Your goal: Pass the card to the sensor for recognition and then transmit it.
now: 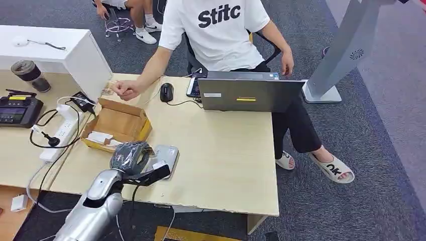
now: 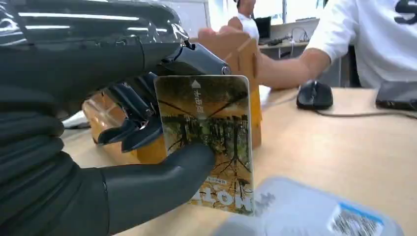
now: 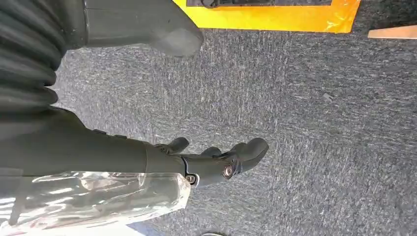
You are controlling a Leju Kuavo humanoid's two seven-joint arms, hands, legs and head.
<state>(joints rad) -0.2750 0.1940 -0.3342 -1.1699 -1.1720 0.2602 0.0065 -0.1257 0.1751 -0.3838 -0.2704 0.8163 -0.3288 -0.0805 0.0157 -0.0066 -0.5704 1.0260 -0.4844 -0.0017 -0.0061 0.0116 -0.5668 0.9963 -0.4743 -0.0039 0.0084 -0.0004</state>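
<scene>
Sensor blurred, cut by edge; thumb hides card middle.

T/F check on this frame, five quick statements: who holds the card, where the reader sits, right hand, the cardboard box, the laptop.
1. The left hand holds the yellow-brown printed card between thumb and fingers. True.
2. The flat grey card sensor lies on the pale wooden table by the left hand. True.
3. The right hand rests on the table beside the grey laptop. False: it hangs over grey carpet, holding nothing.
4. The open cardboard box stands on the floor. False: it stands on the table, beyond the sensor.
5. The seated person in the white T-shirt is taking the card. False: the person's hand is beyond the box, apart from the card.
</scene>
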